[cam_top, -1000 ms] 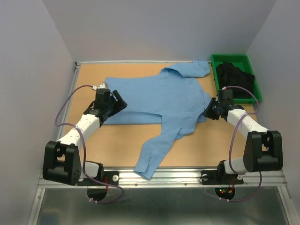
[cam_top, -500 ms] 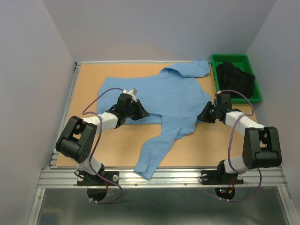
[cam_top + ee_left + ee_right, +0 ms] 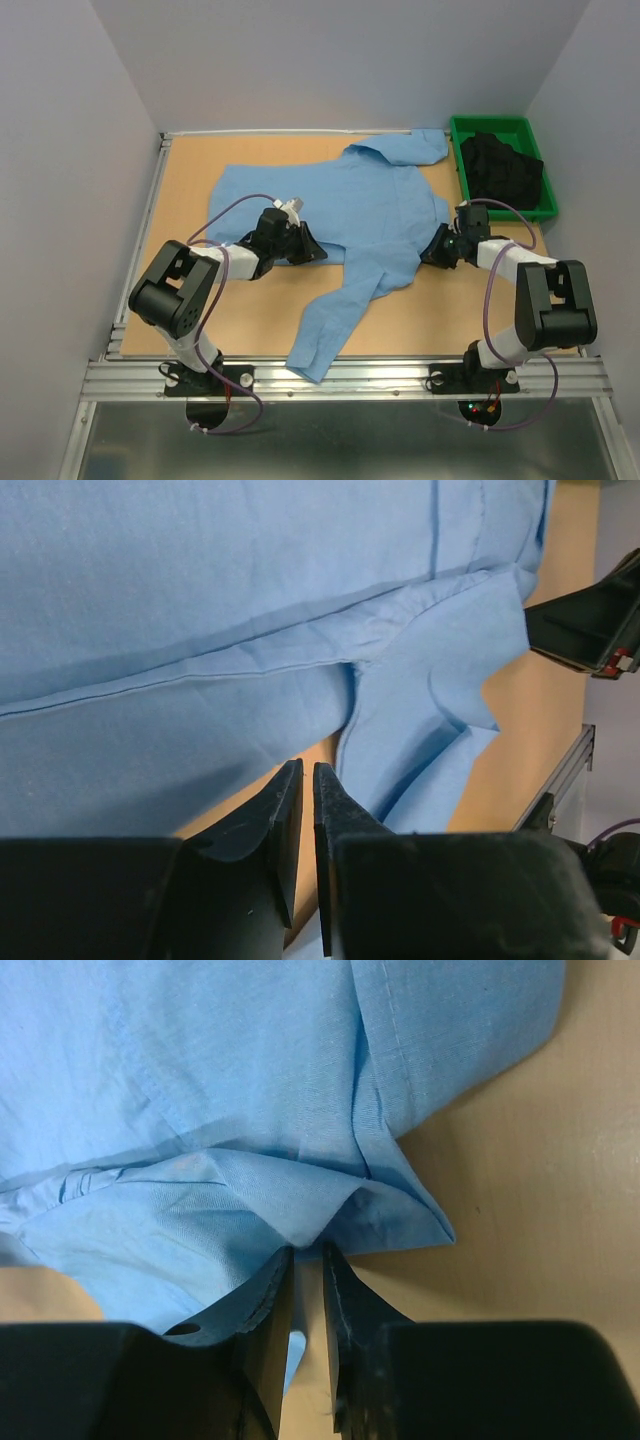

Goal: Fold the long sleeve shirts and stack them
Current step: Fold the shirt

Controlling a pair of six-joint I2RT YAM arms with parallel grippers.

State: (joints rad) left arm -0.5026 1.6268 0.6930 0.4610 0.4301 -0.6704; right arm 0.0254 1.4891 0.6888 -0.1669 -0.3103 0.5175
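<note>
Right fingers (image 3: 262, 1325) pinch a folded corner of the light blue dress shirt (image 3: 340, 200), spread across the surface (image 3: 190, 170). My left fingers (image 3: 268, 825) stand narrow at its near hem, so I cannot tell if they grip. I judge both are placed for folding.

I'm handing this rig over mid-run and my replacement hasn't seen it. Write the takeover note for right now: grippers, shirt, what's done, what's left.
Left gripper: jaws almost together, low at the notch where the light blue shirt body meets its near sleeve. Unclear whether cloth is pinched.
Right gripper: shut on a folded corner at the shirt's right edge.
Shirt: spread out across the table, near sleeve trailing to the front edge. Dark clothing sits in the green bin at the far right.
Done: no completed fold visible, no stack.
Left: fold the shirt, then stack it.
</note>
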